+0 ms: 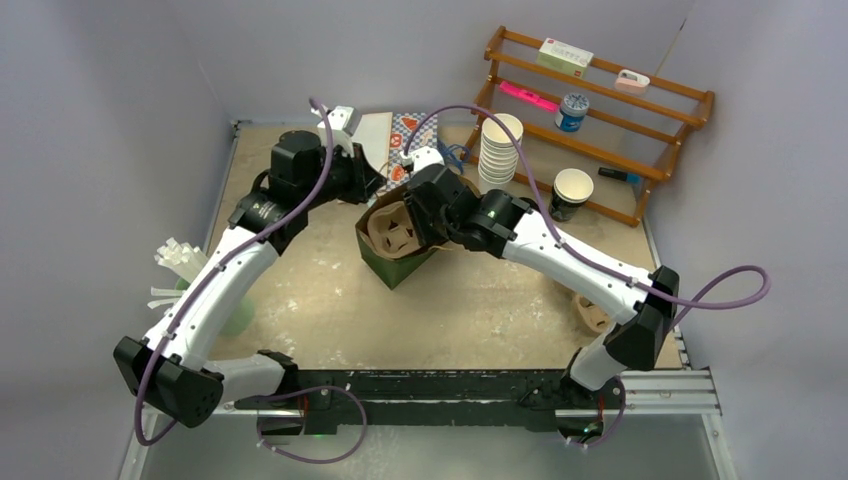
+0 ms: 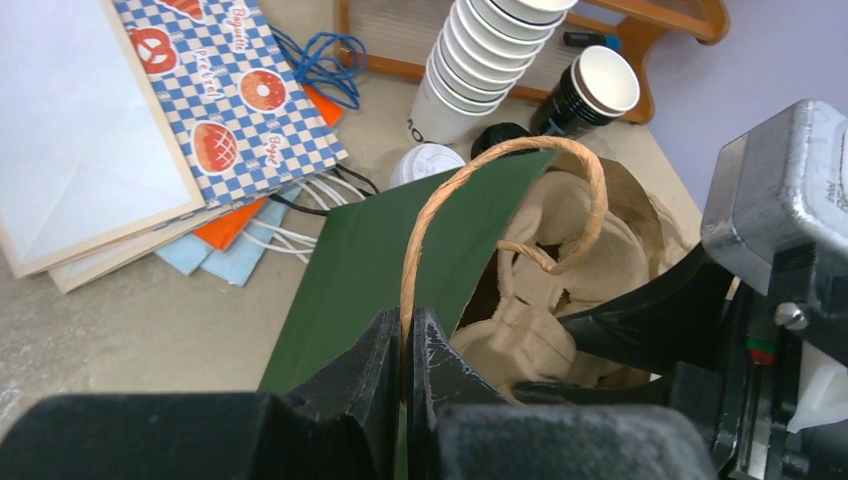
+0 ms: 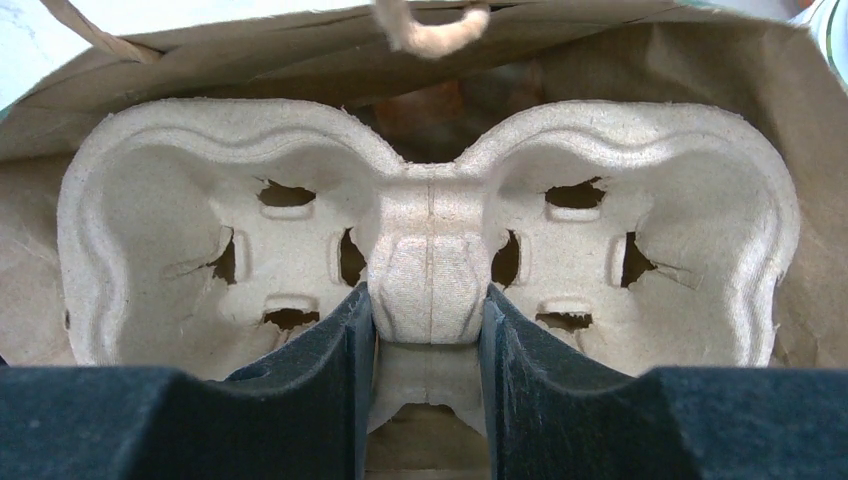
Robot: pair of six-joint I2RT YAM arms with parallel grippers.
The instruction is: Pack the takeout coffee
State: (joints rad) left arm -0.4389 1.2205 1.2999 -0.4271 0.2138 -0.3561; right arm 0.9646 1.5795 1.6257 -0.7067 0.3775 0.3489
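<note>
Several nested cups (image 1: 498, 150) stand behind green bag (image 1: 398, 268).

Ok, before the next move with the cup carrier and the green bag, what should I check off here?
1. Left fingers pinched on the bag's paper handle: ok.
2. Green bag mouth held open: ok.
3. Right fingers clamped on the centre ridge of the carrier: ok.
4. Both wells of the carrier empty and facing out: ok.
5. Carrier seated flat on the bag's bottom: not yet; the right fingers still hold it up at the bag's mouth.
6. Takeout coffee located: cannot tell; a white lid shows behind the bag, with whatever is under it hidden.
</note>
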